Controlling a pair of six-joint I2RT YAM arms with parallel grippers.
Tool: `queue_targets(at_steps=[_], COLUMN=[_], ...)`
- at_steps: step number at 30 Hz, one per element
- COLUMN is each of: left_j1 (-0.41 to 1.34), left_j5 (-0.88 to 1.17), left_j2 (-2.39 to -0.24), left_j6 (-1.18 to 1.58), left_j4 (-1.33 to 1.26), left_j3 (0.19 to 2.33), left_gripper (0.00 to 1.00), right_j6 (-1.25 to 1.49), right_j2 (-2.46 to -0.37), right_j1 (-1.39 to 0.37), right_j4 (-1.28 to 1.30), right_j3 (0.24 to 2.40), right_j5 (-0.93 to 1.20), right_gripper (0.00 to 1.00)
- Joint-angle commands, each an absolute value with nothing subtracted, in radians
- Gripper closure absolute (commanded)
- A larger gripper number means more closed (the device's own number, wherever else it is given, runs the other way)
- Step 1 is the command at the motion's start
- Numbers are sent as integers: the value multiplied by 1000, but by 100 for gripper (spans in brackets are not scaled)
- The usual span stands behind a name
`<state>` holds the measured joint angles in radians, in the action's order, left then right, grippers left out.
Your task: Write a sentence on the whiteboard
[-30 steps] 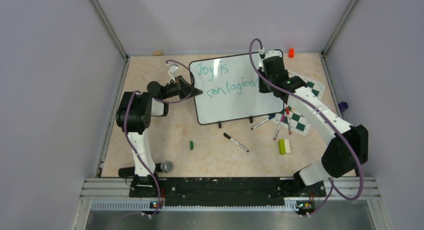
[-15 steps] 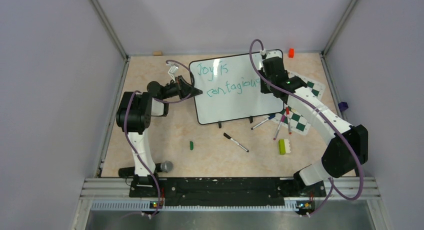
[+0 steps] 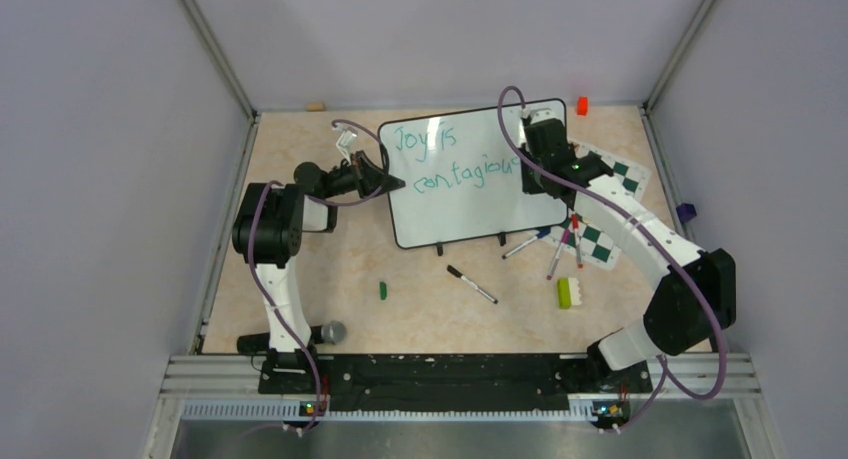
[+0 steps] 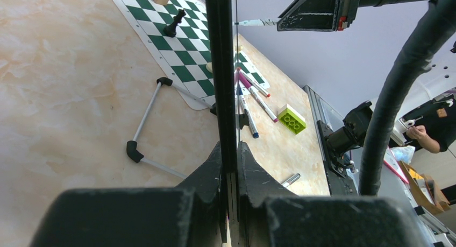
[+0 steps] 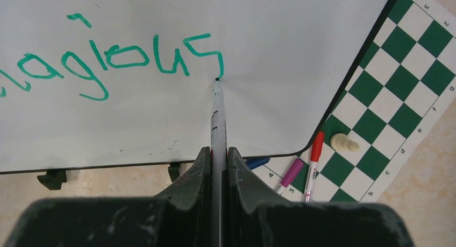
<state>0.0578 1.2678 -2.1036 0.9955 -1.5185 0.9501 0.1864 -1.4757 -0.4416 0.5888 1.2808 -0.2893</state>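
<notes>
Closed tight on the marker (image 5: 217, 110), the right gripper (image 5: 218, 149) rests its tip, ahead of the fingers (image 5: 201, 166), at the end of the sentence (image 5: 123, 56). The left gripper (image 4: 229, 146) clamps the whiteboard (image 5: 269, 32) edge. Recommended: lift straight off, no smear.

Walled work cell around a marbled tabletop

The tabletop (image 3: 330, 269) is pale beige with a marble pattern, evenly lit, and the shadows on it are soft. Plain lilac-grey panels close it in: a left wall (image 3: 100, 179), a far wall (image 3: 450, 39) and a right wall (image 3: 770, 129). Slim aluminium posts mark the far left corner (image 3: 215, 49) and the far right corner (image 3: 685, 44). A black base plate (image 3: 450, 371) and a ribbed silver rail (image 3: 450, 409) run along the near edge.
</notes>
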Motion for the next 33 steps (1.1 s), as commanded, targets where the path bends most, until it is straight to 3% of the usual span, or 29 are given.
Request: queue_targets(at_steps=[1,19,30,33], left_j1=[92,84,52,52], left_j5=[1459,1460,1478,1491], left_j2=[-2134,-2135,-2098,-2079], left_j6=[882,905,954,959], left_j4=[-1618,-1618,-1618,-1618], left_j3=[939,946,928,918], left_gripper=[100,100,72,59], right_j6=[185,214,216,219], right_j2=[-1446,-1308,-1237,-1222], right_j1=[-432,-432,-431,-432], right_j4=[568,545,583,588], right_j3=[1281,1289,1269,1260], right_j5=[-237,-112,-115,-117], right_gripper=[100,100,100,100])
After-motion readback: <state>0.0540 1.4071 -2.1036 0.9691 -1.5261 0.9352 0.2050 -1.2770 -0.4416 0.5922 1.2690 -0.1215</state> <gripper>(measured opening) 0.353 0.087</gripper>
